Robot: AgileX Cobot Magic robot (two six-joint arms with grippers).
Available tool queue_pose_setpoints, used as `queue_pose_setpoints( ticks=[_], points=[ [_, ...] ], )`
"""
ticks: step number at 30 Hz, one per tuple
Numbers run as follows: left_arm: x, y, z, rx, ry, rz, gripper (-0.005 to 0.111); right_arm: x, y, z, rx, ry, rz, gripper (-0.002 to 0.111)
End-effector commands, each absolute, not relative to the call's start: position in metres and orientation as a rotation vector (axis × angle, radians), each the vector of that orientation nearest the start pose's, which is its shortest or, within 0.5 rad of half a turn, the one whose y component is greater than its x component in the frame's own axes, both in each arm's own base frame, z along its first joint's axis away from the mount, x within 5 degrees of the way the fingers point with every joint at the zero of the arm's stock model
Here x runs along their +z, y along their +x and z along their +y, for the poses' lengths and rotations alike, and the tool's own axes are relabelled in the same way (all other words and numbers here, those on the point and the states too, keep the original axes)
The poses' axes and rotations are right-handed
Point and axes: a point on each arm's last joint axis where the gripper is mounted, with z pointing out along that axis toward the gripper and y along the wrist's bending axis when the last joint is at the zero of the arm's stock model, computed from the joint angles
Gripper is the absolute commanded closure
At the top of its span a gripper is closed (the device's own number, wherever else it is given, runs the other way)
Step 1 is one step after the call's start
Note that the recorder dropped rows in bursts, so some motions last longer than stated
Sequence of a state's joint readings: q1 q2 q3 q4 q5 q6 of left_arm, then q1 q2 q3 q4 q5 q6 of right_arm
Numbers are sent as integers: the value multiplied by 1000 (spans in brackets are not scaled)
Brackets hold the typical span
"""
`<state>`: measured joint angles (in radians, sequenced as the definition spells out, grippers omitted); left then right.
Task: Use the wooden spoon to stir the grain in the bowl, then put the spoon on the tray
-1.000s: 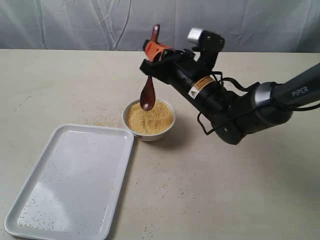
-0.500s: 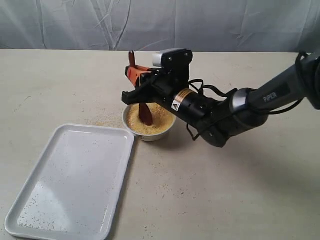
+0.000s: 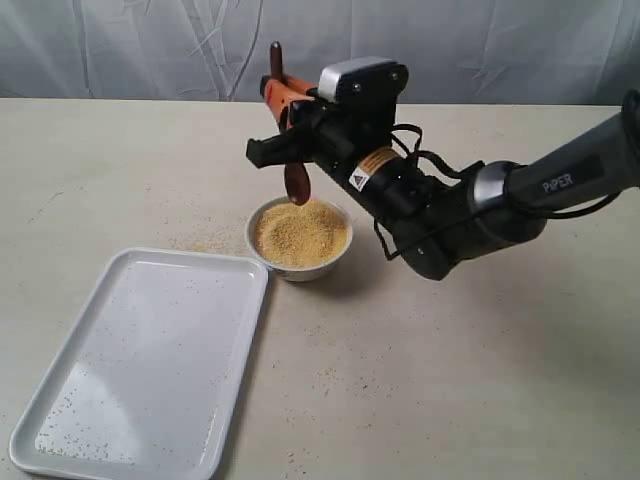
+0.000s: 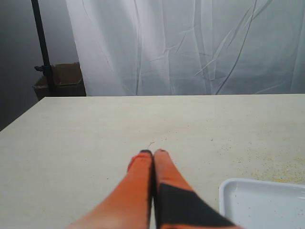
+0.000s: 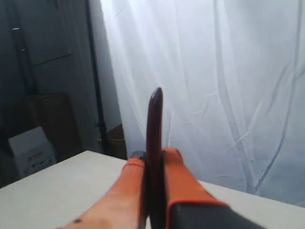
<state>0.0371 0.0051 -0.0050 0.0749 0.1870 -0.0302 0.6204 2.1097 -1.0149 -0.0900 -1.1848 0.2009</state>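
Wooden spoon: long axis near-vertical, handle up, head down, over far rim of bowl. Contact between head and grain cannot be determined. Right claw clamped on spoon handle. Tray just beside bowl, stray grains on it and on surface. Right wrist view: handle upright between orange fingers, curtain behind. Only left wrist view shows left claw: fingers pressed together, nothing between, tray corner near.
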Motion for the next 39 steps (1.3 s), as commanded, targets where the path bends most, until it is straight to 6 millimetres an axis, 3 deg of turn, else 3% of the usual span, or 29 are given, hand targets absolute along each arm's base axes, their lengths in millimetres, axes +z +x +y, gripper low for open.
queue_pose_setpoints(
  ticks=[1, 10, 13, 17, 21, 24, 27, 34, 39],
  points=[
    [197, 56, 3, 67, -10, 1664, 106, 150, 347, 240, 614, -266, 1544, 108],
    [197, 56, 3, 67, -10, 1664, 106, 109, 343, 248, 636, -401, 1654, 108],
    [197, 56, 3, 67, -10, 1664, 106, 112, 338, 255, 713, -468, 1610, 108],
    [197, 56, 3, 67, -10, 1664, 106, 132, 331, 261, 813, -518, 1461, 108],
    [197, 56, 3, 67, -10, 1664, 106, 149, 332, 260, 800, -509, 1446, 108],
    [197, 56, 3, 67, -10, 1664, 106, 152, 338, 253, 698, -454, 1459, 108],
    [197, 56, 3, 67, -10, 1664, 106, 148, 344, 246, 609, -391, 1513, 108],
    [197, 56, 3, 67, -10, 1664, 106, 109, 344, 246, 561, -437, 1688, 108],
    [197, 56, 3, 67, -10, 1664, 106, 110, 335, 259, 645, -493, 1639, 108]
  ],
)
